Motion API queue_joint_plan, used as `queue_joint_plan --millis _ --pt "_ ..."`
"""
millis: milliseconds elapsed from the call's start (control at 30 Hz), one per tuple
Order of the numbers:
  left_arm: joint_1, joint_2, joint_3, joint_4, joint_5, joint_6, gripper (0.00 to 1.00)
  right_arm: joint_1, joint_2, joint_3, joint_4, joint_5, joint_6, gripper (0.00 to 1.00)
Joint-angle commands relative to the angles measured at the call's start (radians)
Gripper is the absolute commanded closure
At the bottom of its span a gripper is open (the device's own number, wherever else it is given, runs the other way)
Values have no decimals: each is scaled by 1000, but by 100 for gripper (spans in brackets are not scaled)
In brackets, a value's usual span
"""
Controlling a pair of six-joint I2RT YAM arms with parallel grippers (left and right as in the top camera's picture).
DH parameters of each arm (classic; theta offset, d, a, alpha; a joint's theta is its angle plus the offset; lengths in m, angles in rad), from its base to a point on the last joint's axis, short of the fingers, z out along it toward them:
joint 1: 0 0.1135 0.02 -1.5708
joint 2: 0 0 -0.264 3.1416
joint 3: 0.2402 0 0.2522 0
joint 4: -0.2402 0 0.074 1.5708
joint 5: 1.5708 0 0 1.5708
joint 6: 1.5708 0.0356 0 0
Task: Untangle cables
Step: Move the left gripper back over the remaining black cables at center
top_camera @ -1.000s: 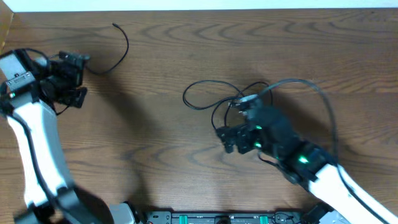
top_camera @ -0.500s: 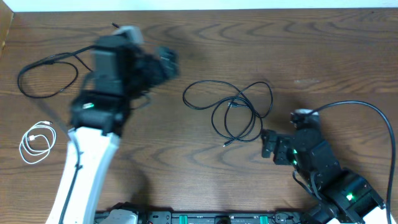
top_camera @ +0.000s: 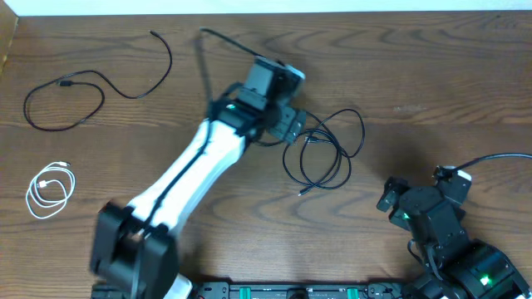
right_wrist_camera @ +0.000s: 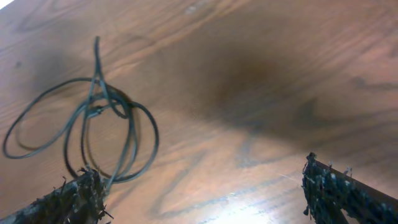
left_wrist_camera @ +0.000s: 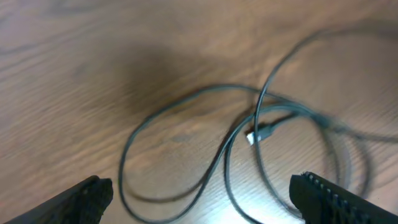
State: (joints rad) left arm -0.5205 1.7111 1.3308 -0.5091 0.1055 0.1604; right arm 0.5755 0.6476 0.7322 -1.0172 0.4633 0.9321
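Note:
A tangle of black cable [top_camera: 326, 158] lies in loops at the table's middle, with one small plug end [top_camera: 302, 192] free at its lower left. My left gripper [top_camera: 291, 126] is open and hovers over the tangle's left loop, hiding part of it. In the left wrist view the loops and a small plug [left_wrist_camera: 261, 132] lie between and ahead of the open fingers [left_wrist_camera: 202, 193]. My right gripper [top_camera: 389, 196] is open and empty at the lower right, apart from the tangle. The right wrist view shows the tangle [right_wrist_camera: 93, 124] beyond its fingers [right_wrist_camera: 211, 196]. A second black cable [top_camera: 62, 84] lies alone at the far left. A white cable [top_camera: 48, 188] lies coiled below it.
The left arm [top_camera: 191, 178] stretches diagonally from the front left across the wooden table [top_camera: 432, 66]. The robot's base rail [top_camera: 291, 291] runs along the front edge. The right arm's own thick black cable [top_camera: 499, 156] arcs at the right edge.
The left arm has swung right from the far-left cables to above the tangle. The right gripper has drawn back from the tangle toward the lower right. The tangle lies as before.

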Motion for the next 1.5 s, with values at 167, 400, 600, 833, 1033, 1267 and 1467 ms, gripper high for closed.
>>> queue_joint_plan --millis 167,400,600,833,1033,1267,1467 --pt "-52 170 6 3 48 242 3 -6 -5 14 -60 77 29 1" --pt "-83 229 6 92 104 288 3 -6 -5 14 -51 58 29 1" --pt "-83 282 6 171 104 288 3 -6 -5 14 -68 48 29 1" --pt "-83 323 5 179 104 288 3 -6 -5 14 -75 48 29 1" --pt "-83 328 5 186 109 288 4 -6 -4 14 -75 44 29 1" --pt "-83 359 5 186 138 288 6 -6 -4 14 -75 38 29 1" --pt "-83 430 5 184 138 287 33 -6 -4 14 -76 27 29 1"
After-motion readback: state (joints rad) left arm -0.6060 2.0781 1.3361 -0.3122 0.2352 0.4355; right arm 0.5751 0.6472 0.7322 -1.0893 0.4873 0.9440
